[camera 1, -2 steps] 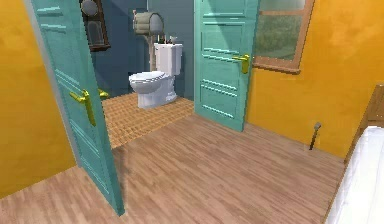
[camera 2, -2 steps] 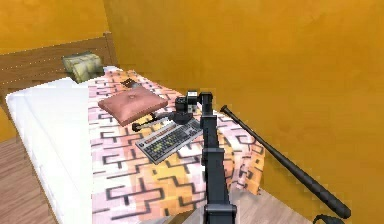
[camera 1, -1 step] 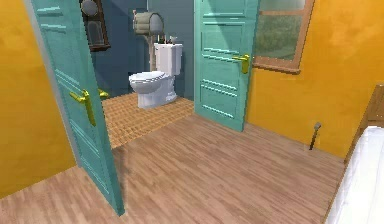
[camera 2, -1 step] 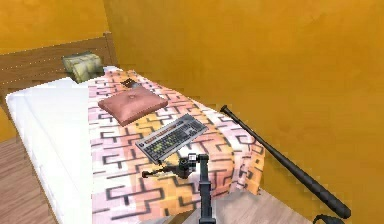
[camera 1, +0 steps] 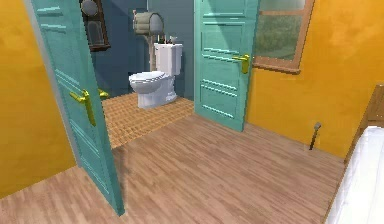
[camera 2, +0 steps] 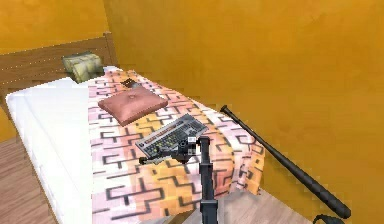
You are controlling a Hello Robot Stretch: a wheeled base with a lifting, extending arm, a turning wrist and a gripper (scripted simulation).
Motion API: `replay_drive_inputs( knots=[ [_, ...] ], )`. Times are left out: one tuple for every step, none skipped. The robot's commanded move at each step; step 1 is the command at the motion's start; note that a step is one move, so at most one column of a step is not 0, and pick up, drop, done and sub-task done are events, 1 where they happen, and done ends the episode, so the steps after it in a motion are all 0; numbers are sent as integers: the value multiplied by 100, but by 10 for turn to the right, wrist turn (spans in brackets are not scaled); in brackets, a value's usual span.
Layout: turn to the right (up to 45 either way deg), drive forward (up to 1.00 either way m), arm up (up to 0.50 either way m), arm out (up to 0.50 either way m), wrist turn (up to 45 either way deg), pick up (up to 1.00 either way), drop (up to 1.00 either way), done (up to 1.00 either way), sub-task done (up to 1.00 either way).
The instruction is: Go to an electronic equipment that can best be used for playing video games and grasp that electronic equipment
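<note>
- We see a flat grey keyboard (camera 2: 178,133) lying on the bed (camera 2: 50,120), on a soft blanket (camera 2: 120,185) with orange and pink blocky shapes.
- The jaws are close to the keyboard, at the end of the dark square arm (camera 2: 204,180). We cannot tell if they hold anything.
- A puffy pink pillow (camera 2: 130,105) lies nearby.
- A long thin black bat (camera 2: 290,165) lies beside the bed.
- Ahead, a smooth white toilet (camera 1: 155,85) stands past teal doors (camera 1: 225,60).

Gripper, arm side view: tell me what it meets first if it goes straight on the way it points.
Likely the flat grey keyboard-faced device lying on the patterned bedspread, right at the gripper; depth is unclear, so it may pass above.
</note>
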Motion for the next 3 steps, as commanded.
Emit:
replay_drive_inputs(
  knots=[
    [0,0,-10,0,0,0,0,0,0],
    [0,0,10,0,0,0,0,0,0],
    [0,0,40,0,0,0,0,0,0]
  ],
)
